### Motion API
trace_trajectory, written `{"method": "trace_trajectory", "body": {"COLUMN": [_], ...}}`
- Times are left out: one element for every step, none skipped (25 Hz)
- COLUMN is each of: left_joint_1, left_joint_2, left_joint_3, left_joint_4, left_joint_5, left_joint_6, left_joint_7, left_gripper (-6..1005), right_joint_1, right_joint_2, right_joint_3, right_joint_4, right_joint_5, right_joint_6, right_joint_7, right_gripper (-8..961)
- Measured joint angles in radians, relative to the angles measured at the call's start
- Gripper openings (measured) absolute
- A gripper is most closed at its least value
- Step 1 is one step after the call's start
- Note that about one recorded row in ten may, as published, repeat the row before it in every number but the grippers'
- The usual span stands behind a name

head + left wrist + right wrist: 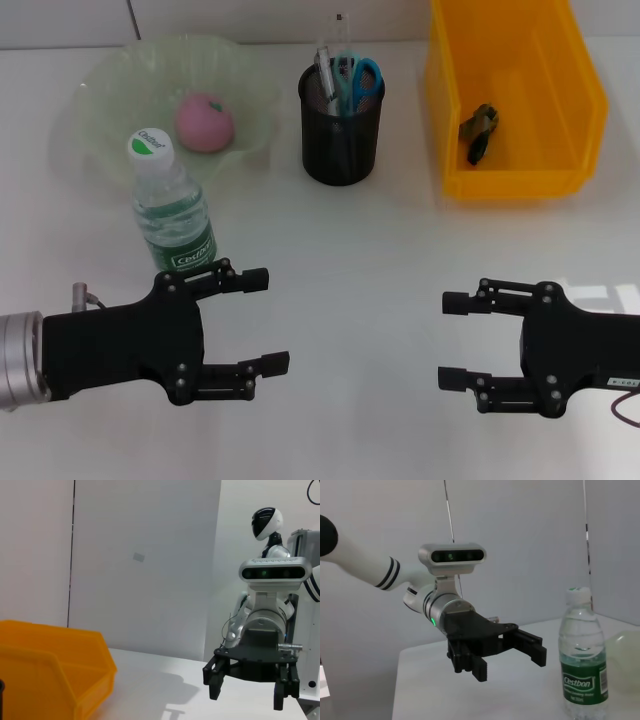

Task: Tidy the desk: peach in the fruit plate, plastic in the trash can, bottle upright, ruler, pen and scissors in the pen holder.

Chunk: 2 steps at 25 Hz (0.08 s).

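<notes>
— Anything left lying down near the water bottle (pixel 172 205)?
— Nothing seen. Standing upright on the desk (pixel 360 260), cap up, long axis vertical, just in front of the fruit plate (pixel 110 85).
— And the peach (pixel 204 122)?
— Already inside that plate, just behind the bottle.
— Pen holder (pixel 341 135)?
— Well to the right of the bottle, blue-handled scissors (pixel 362 78) and other thin items poking out of the top. Cannot tell pen from ruler there.
— Plastic?
— A dark crumpled scrap (pixel 479 130) resting in the yellow bin (pixel 515 100), farther right from the bottle than the holder.
— Which hand closer to the bottle?
— Left hand (pixel 250 322), hovering just in front of the bottle, fingers spread wide, holding nothing. Right hand (pixel 456 340) well apart from the bottle, off to its right and front, also spread wide and empty.
— So the next move?
— Judging by the layout, probably none needed on the bottle; if any nudge, best from the left hand, reaching straight forward.
</notes>
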<state>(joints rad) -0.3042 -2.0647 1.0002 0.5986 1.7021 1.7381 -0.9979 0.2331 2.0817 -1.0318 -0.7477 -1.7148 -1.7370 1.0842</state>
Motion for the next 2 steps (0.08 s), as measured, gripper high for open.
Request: {"method": "trace_trajectory", "body": {"left_joint_1": [0.001, 0.001], "left_joint_2": [0.000, 0.000], "left_joint_3": [0.000, 0.000], "left_joint_4": [0.000, 0.000], "left_joint_5": [0.000, 0.000], "left_joint_6": [0.000, 0.000], "left_joint_7": [0.000, 0.000], "left_gripper": [864, 864], "right_joint_1": [0.000, 0.000], "right_joint_2": [0.000, 0.000], "right_joint_3": [0.001, 0.001], "right_joint_4": [0.000, 0.000], "right_joint_5": [0.000, 0.000], "right_joint_6": [0.002, 0.003], "right_joint_7": [0.000, 0.000], "right_gripper": [731, 731]}}
